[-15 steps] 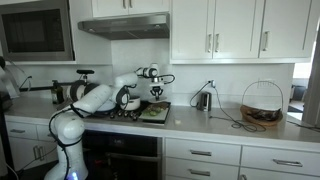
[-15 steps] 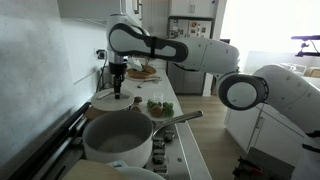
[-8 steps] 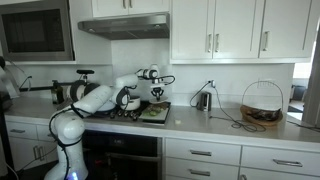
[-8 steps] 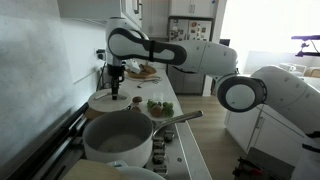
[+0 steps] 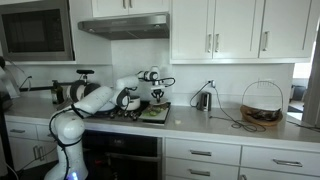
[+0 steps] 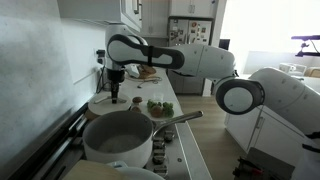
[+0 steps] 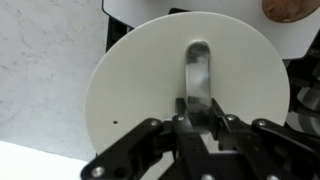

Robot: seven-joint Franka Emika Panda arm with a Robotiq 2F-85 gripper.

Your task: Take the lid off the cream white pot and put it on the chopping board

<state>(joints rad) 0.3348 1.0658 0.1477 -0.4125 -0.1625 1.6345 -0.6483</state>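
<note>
Cream-white round lid (image 7: 150, 90) with a metal strap handle (image 7: 198, 65) fills the wrist view. It is held flat near the back edge of the counter (image 5: 200, 122), close to the wall, and the small squat cream-white pot stands open beside it. Our black Robotiq gripper (image 7: 200, 115) stands straight over it, fingers pressed in on either side of the handle, pinching it as far as we can judge. We read this as the set-down step, with the release not yet made. Next we would need to finish setting the lid down level and let go. Toward the front edge, the flat light-coloured chopping board (image 5: 152, 116) lies just beside.
</note>
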